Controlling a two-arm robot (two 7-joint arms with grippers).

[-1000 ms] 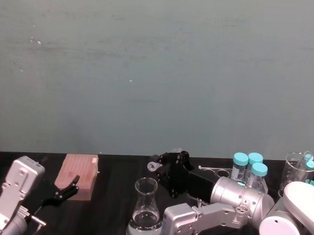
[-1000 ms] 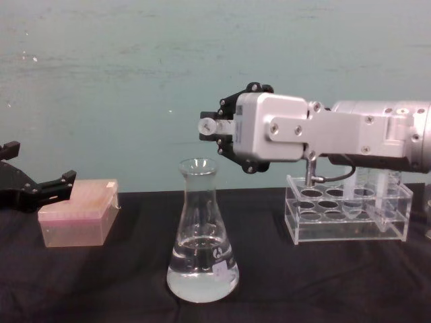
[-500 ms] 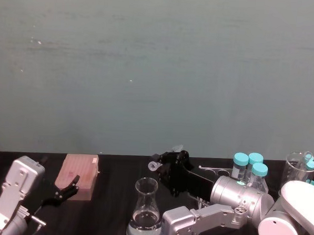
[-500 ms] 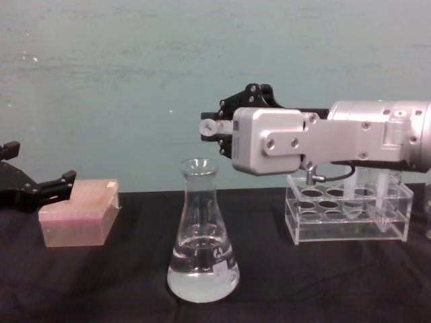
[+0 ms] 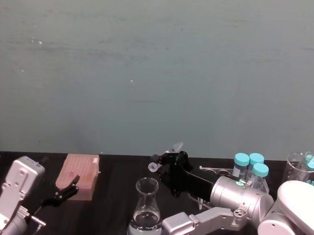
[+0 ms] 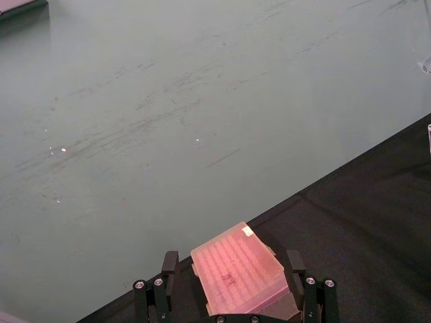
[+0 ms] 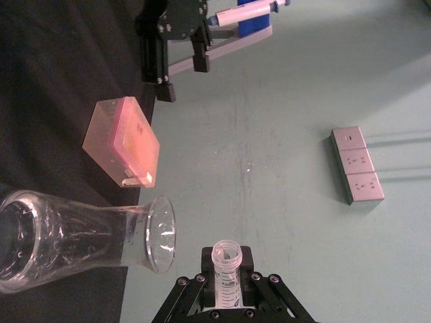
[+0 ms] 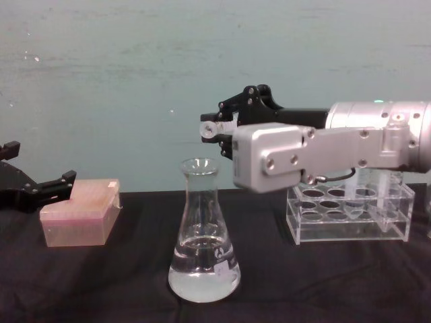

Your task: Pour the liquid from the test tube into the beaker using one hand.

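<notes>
1. Head view: the right gripper (image 5: 163, 161) is clenched on the test tube (image 5: 154, 166). The tube lies slantwise across it, with the whitish rim jutting out on the gripper's left side and the pointed tip on its far side. The beaker (image 5: 146, 209) stands on the counter (image 5: 110, 199) just below the gripper, with clear liquid (image 5: 145, 221) pooled in its wide base. The left gripper (image 5: 66, 189) is parked well apart from the beaker, beside a pink box (image 5: 80, 171).
2. Left wrist view: the left gripper's fingers (image 6: 170, 266) are spread and hold nothing. The pink box lies just ahead of them.
3. Right wrist view: the tube's long axis runs straight out from the right gripper, open rim foremost. The beaker's mouth lies just beside that rim, off the axis and apart from it. Whether any liquid is in the tube cannot be told.
4. Chest view: the tube lies roughly level, and its rim pokes from the right gripper's left side. The rim hangs above the beaker's mouth, toward the mouth's right edge, with a clear gap between. A clear rack (image 8: 350, 219) stands behind the arm. Pouring likely depends on that rim dipping below the tip while staying over the narrow neck. The right arm is by far the nearer.
</notes>
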